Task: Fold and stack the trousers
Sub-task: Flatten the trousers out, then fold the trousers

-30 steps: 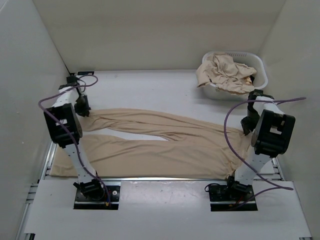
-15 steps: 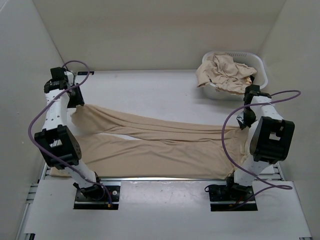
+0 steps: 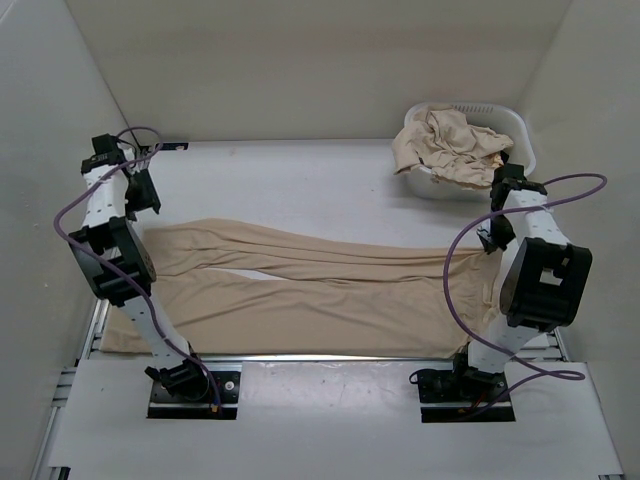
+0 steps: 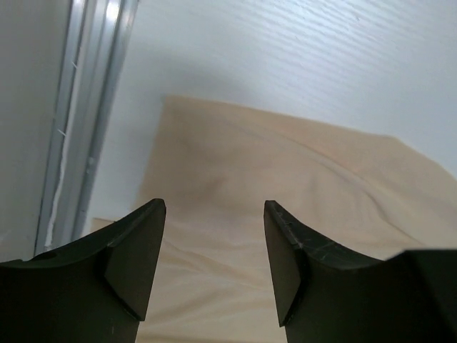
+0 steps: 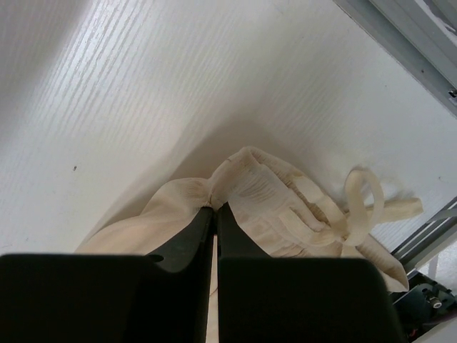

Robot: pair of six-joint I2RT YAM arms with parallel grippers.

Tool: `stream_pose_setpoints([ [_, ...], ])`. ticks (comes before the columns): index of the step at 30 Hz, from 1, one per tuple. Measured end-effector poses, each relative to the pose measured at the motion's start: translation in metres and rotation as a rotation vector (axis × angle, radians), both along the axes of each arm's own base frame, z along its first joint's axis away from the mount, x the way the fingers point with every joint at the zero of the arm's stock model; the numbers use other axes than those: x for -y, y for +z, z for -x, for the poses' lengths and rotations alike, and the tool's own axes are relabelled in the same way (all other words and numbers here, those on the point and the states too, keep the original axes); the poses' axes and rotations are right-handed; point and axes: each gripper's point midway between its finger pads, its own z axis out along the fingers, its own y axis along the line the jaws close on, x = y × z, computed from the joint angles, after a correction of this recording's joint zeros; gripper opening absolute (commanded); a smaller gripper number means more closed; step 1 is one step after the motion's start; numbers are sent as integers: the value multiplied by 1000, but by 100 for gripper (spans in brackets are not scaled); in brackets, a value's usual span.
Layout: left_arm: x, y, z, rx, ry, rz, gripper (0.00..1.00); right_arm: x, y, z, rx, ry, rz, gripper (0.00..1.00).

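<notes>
TROUSERS READY FOR THE FIRST FOLD: Along the near edge of the table [image 3: 330, 185], one pair of trousers [image 3: 300, 300] lies spread from close to the left edge almost to the right. The near leg runs flat beside that edge. The far leg angles slightly away, leaving a thin wedge of bare table between the two. At the right edge, the right gripper [image 5: 216, 209] is pressed together on a bunched fold of the waistband, with the drawstring loop [image 5: 360, 196] lying just beside it. Near the left edge, the left gripper [image 4: 214, 214] hangs with its fingers spread above the hem of the far leg, apparently clear of the cloth. In the far right corner, a white slotted basket [image 3: 522, 128] holds more crumpled tan garments [image 3: 445, 145].

The step in hand looks like folding the far leg over the near one. To do it well, the left gripper should come down on the hem's outer corner and close on that leg alone. Both arms should then lift together and travel toward the near edge at the same pace, keeping the thin fabric taut so it does not sag or crease. The bunched hold at the waist could skew the fold, so the edges want matching before release.
</notes>
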Motion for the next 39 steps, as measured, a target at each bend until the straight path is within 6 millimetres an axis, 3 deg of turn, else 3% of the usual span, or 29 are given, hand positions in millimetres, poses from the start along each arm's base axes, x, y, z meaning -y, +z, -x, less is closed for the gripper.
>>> stream_pose_setpoints([
  [3, -17, -13, -12, -27, 28, -47, 75, 0, 0, 1, -1, 5, 2, 0],
  [10, -48, -98, -16, -189, 79, -30, 82, 14, 0, 5, -15, 18, 7, 0],
  [14, -47, -96, -25, -152, 72, 25, 86, 22, 4, 4, -10, 40, -9, 0],
  [19, -23, -88, -44, -86, 11, 110, 96, 21, 11, -10, 17, 74, -28, 0],
  [24, 2, -95, -47, -79, -38, 204, 96, 19, 8, -17, 15, 81, -43, 0],
  [26, 9, -100, -42, -92, -46, 235, 81, 19, 7, -17, 9, 80, -48, 0],
  [28, 13, -101, -39, -98, -50, 256, 53, 19, 6, -20, 7, 80, -49, 0],
  [29, 16, -103, -38, -101, -52, 271, 14, 20, 6, -21, 5, 80, -50, 0],
  [36, 15, -102, -31, -142, -33, 334, 14, 19, 20, -38, 30, 94, -73, 0],
  [39, -1, -79, -42, -107, -20, 262, 14, 19, 39, -48, 77, 110, -72, 0],
])
